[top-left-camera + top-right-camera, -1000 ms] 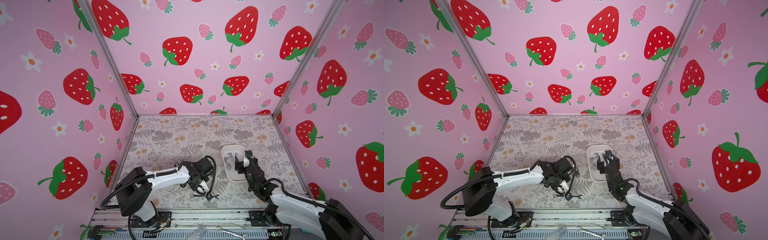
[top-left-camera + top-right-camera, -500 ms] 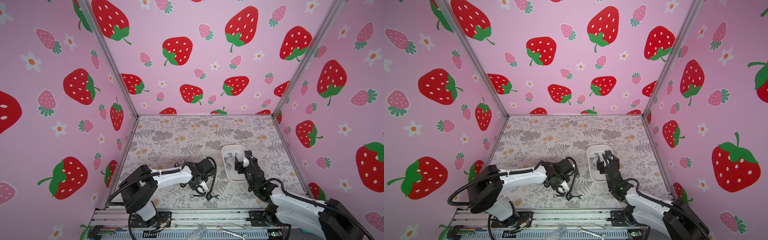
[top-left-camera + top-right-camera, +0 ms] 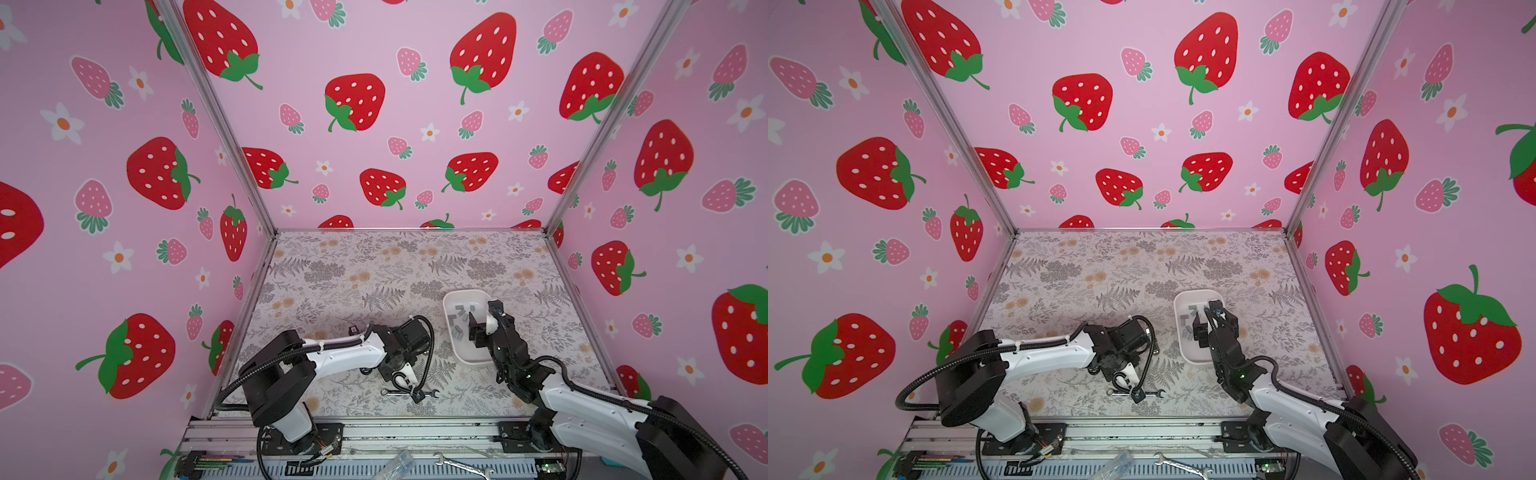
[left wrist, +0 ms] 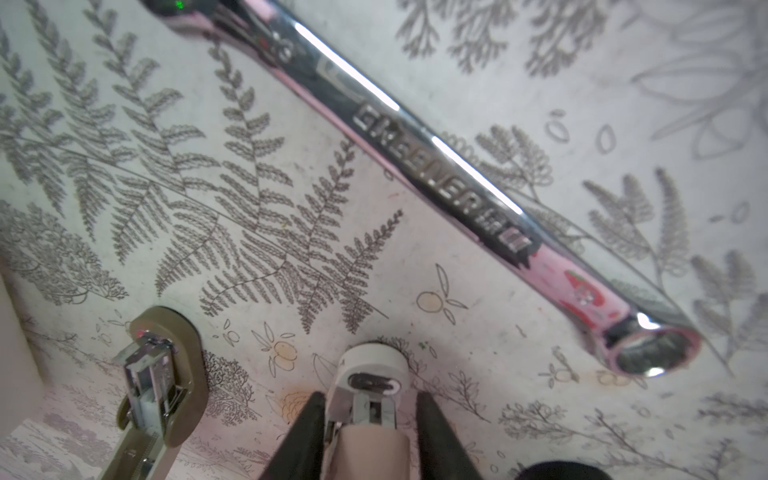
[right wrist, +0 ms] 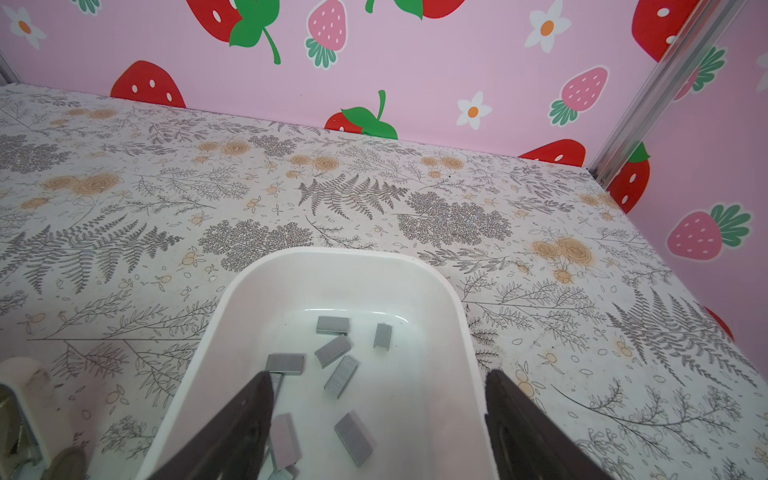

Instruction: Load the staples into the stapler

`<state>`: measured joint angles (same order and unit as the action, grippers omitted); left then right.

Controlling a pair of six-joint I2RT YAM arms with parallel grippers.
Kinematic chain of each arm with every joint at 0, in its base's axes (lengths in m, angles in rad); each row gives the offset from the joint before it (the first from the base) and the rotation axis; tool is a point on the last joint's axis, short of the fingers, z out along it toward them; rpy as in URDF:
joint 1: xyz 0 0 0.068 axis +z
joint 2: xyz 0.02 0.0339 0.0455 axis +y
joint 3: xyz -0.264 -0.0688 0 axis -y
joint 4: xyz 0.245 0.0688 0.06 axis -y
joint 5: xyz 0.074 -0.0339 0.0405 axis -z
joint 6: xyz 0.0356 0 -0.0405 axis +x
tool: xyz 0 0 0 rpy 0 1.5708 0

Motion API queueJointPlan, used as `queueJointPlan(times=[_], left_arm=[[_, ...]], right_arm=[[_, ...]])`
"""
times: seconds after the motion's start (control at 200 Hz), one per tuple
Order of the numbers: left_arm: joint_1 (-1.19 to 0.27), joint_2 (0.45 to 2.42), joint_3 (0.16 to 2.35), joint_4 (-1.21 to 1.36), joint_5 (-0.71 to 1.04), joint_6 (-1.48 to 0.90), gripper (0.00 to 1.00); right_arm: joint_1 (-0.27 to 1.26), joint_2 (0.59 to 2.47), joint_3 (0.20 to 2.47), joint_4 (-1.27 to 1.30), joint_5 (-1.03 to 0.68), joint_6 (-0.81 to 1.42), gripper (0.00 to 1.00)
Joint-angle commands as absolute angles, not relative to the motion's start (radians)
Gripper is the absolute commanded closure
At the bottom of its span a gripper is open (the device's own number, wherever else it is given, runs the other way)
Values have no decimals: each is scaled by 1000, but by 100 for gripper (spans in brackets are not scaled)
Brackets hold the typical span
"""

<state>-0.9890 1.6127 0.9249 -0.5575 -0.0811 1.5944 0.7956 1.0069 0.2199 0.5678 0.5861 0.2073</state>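
**Both top views:** my left gripper is down beside the silver wrench near the front edge of the floral table. My right gripper hangs over the white tray, where the staples lie scattered.

**Left wrist view:** the jaws stand open around a white stapler, nose toward the wrench, which lies slantwise just beyond. An olive stapler lies close by, opened, with its metal channel showing.

**Right wrist view:** the jaws stand spread wide and grip nothing. One finger is inside the tray above the grey strips, and its mate is outside the wall. Every staple I can see lies in that tray.
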Motion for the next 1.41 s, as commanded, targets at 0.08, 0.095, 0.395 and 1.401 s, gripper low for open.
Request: queueJointPlan(times=[0.08, 0.095, 0.395, 1.401], left_arm=[[-993, 1630, 942, -587, -89, 1615, 49], [-993, 1630, 943, -587, -89, 1615, 49], [-993, 1647, 967, -575, -110, 1576, 65], [-993, 1445, 1262, -485, -213, 827, 100]], right_arm=[[791, 1011, 245, 581, 585, 196, 18], [792, 1010, 246, 581, 585, 196, 18], [791, 1011, 245, 581, 584, 196, 18], [830, 861, 349, 262, 482, 418, 27]])
